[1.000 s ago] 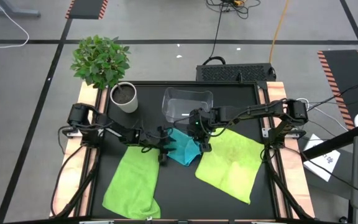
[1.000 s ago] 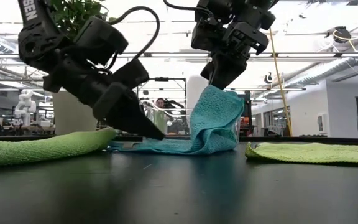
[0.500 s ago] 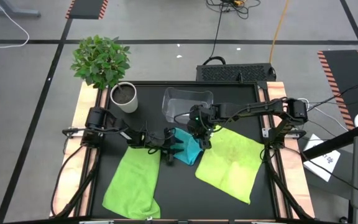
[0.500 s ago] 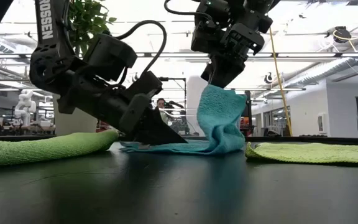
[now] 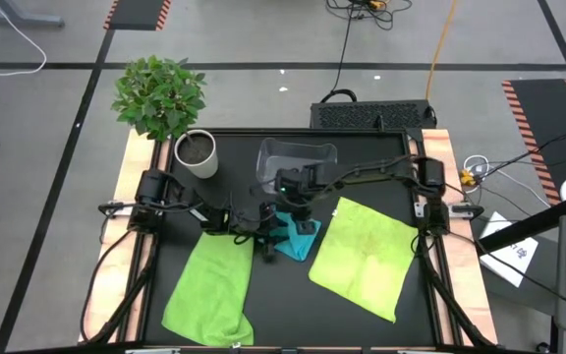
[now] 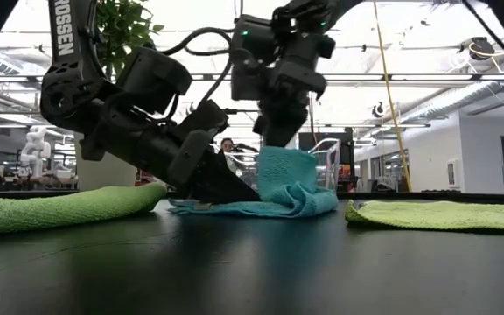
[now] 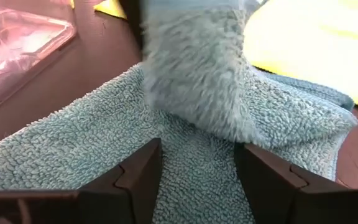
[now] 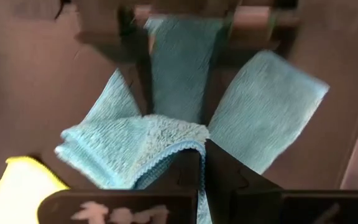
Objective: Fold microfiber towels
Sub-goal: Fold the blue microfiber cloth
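Note:
The turquoise towel (image 5: 298,239) lies at the table's middle, between two lime-green towels, one on the left (image 5: 209,285) and one on the right (image 5: 367,251), both spread flat. My left gripper (image 5: 268,224) is open and lies low on the turquoise towel's left part (image 7: 73,149). My right gripper (image 5: 298,208) is shut on a raised part of the same towel (image 6: 287,166), just right of the left fingers. In the low view the towel humps up under the right gripper (image 6: 278,144), and the rest lies on the table. My left gripper lies with its two spread fingers (image 7: 138,171) on the towel's flat part (image 7: 194,155), slanting down from the table's left. The towel shows between and under the fingers, flat on the table. My right gripper pinches the towel's hemmed edge (image 8: 173,152) between its two shut fingers, from above, pointing down. The held part stands up in a hump over the flat part; the rest lies on the table.
A clear plastic bin (image 5: 298,162) stands just behind the grippers. A white pot with a green plant (image 5: 197,152) stands at the far left. The table's near middle (image 5: 283,305) between the green towels is bare black surface.
My right gripper has carried the towel's held edge toward the table's left and down, so that the raised part is now folding over the flat part. My left gripper has gone right onto the towel's left part and then stayed there.

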Controlling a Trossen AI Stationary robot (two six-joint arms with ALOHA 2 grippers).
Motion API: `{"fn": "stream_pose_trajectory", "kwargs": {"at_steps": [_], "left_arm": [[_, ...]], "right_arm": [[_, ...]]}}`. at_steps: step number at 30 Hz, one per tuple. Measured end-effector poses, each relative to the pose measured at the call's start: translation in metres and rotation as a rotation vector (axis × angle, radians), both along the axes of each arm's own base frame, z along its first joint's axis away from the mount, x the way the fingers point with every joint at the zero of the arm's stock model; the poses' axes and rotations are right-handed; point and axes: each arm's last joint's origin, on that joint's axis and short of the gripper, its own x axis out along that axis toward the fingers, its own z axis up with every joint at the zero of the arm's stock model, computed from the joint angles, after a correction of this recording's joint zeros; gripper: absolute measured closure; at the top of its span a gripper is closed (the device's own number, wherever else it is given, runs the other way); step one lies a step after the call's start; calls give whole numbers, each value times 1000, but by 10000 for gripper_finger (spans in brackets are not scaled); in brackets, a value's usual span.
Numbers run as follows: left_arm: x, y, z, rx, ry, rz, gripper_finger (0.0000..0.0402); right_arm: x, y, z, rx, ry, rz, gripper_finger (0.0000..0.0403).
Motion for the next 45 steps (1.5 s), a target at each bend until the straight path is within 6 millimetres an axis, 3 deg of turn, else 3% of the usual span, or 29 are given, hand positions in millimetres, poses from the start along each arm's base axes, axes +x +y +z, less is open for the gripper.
{"fn": "stream_pose_trajectory", "kwargs": {"at_steps": [5, 10, 26, 31, 40, 45], "left_arm": [[0, -1, 0, 3, 2, -4, 195], [-1, -1, -1, 13, 3, -10, 195], [-1, -7, 5, 143, -35, -56, 195], [-1, -7, 15, 152, -49, -82, 195], [-8, -6, 58, 188, -50, -88, 195], [-17, -4, 57, 209, 89, -44, 195]], "right_arm": [[16, -8, 21, -21, -68, 28, 401], [20, -14, 34, 19, -113, 43, 401], [16, -14, 25, 49, -79, 42, 401], [18, -14, 21, 51, -72, 42, 401], [22, -14, 4, 80, -39, 52, 401], [22, -14, 5, 77, -48, 58, 401]]}}
